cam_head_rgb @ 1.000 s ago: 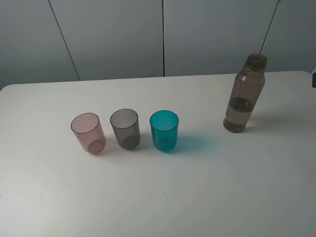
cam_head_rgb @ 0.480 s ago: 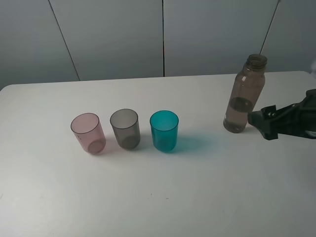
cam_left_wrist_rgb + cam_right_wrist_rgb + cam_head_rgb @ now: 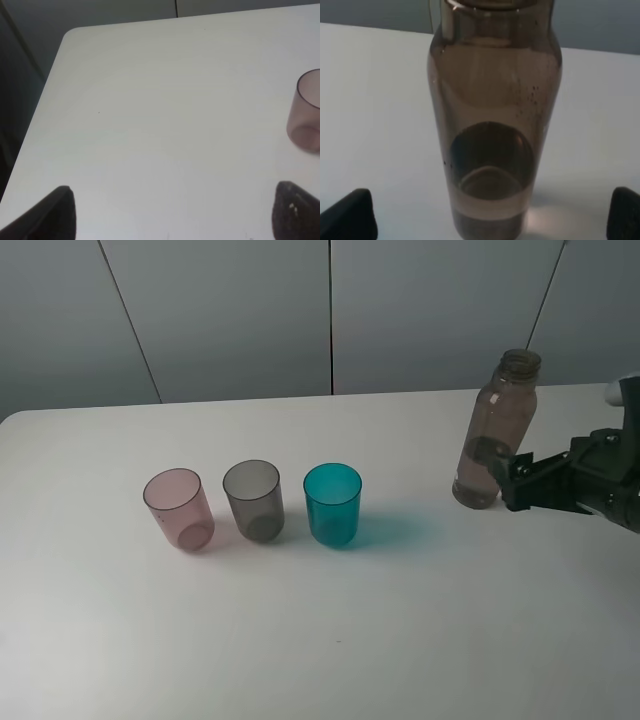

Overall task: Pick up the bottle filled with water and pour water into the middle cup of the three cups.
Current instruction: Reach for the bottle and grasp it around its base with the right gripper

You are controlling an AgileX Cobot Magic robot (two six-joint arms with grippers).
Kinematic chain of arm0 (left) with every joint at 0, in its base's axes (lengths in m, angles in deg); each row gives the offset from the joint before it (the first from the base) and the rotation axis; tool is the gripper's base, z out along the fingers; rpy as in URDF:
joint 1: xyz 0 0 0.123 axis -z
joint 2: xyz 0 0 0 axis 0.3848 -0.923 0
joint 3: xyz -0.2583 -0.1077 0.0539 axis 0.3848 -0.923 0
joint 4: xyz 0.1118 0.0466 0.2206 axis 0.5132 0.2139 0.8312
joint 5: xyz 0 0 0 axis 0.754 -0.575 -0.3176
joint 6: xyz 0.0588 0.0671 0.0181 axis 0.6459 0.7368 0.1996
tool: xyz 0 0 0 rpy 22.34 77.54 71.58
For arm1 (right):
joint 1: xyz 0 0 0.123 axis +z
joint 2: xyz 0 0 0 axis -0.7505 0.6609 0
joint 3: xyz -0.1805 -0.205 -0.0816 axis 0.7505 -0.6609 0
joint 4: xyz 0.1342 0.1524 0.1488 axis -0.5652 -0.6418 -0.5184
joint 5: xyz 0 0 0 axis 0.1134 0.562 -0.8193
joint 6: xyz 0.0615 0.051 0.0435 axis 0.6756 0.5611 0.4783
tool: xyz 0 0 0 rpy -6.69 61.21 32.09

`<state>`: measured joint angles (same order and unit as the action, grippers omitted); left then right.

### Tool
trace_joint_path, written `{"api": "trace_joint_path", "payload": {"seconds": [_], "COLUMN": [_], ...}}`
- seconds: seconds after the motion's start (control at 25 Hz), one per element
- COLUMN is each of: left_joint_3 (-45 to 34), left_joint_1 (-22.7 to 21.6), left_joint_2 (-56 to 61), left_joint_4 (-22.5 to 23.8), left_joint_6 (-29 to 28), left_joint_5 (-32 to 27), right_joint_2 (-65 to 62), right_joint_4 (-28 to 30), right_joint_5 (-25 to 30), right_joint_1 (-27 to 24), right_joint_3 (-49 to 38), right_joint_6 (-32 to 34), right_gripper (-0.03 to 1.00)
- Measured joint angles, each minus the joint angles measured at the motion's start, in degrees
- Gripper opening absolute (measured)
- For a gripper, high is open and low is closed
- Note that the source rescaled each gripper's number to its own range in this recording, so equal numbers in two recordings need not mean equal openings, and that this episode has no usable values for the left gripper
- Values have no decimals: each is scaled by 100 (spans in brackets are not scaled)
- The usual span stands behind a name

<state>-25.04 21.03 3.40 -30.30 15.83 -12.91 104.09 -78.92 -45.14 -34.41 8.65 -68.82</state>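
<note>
My right hand (image 3: 505,482) gapes fully wide, gripping nothing, its tips just beside the upright bottle (image 3: 497,420), low down; contact I cannot tell.

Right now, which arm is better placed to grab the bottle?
Right: the right gripper, open, is beside the bottle; the left gripper is off by the pink cup.

A: How many tumblers?
B: Three: a pink tumbler (image 3: 179,510), a smoky grey tumbler (image 3: 254,500), a teal tumbler (image 3: 332,504), left of centre.
A: Bottles?
B: One smoky brown bottle (image 3: 494,430), upper right.
A: Tables?
B: One white table (image 3: 400,640).
</note>
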Motion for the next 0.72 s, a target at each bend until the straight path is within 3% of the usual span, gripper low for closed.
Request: {"api": "trace_joint_path", "payload": {"seconds": [0.32,0.72], "left_joint_3": [0,0], "left_joint_1": [0,0], "left_joint_2": [0,0], "left_joint_4": [0,0], "left_joint_6": [0,0], "left_joint_5": [0,0], "right_joint_2": [1432,2045], "right_joint_4": [96,147], "right_joint_5": [-862,-2140], "right_joint_1": [0,0], "right_joint_3": [-10,39], "right_joint_6": [69,121], "right_gripper": [100,100]}}
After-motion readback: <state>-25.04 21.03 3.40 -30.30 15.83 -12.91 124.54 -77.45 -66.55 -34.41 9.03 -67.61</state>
